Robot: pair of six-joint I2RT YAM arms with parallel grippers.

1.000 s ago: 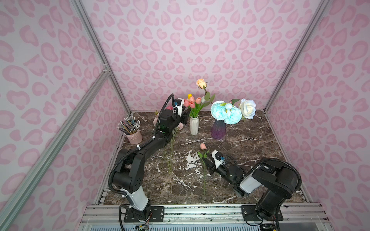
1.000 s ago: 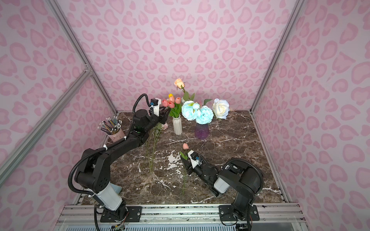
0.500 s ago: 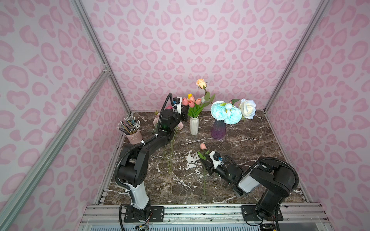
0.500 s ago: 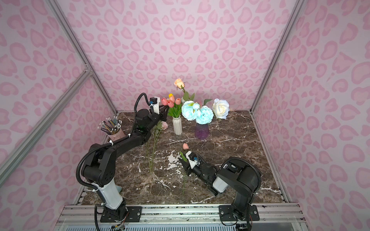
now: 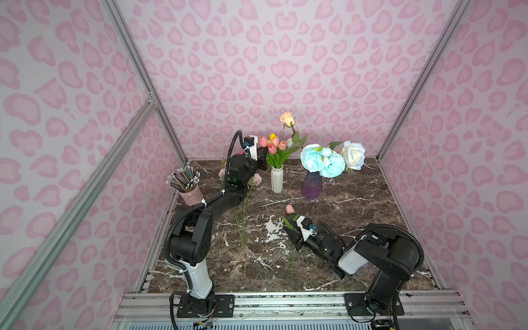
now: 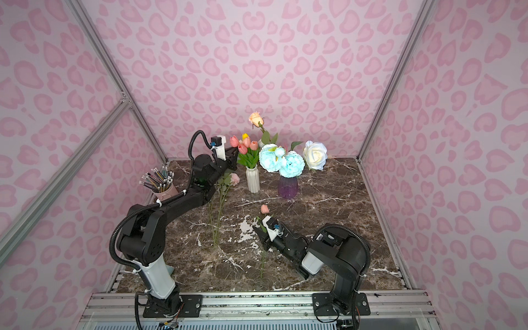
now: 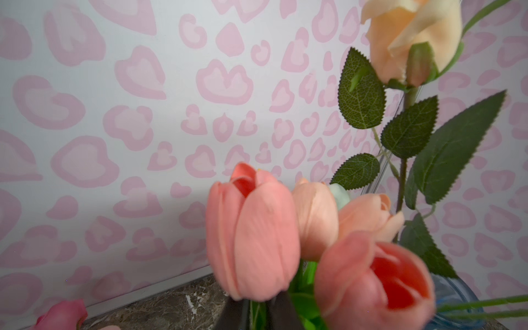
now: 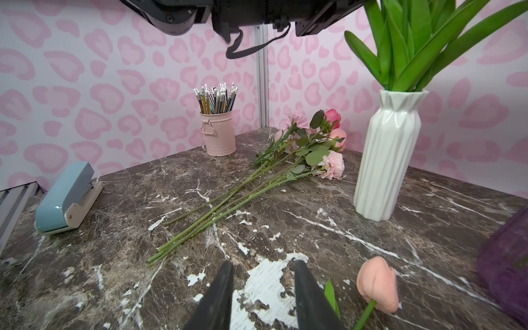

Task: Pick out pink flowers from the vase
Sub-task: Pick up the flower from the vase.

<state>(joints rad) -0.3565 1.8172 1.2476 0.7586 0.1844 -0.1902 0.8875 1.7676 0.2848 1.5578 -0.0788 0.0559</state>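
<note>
Left side: we see loose pink flowers (image 8: 330, 165) lying flat on the worktop (image 5: 357, 217) under the left arm; left pincer (image 7: 258, 313) narrow around a green stem of the salmon tulips (image 5: 271, 144) standing in the white vase (image 5: 277, 180), real grip we cannot tell; right pincer (image 8: 263, 297) wide, nothing between, low over the worktop, lone tulip (image 8: 378, 283) lying just beside it

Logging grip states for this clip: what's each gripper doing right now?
Left gripper: closed on a pink tulip stem in the white vase.
Right gripper: open, holding nothing.
</note>
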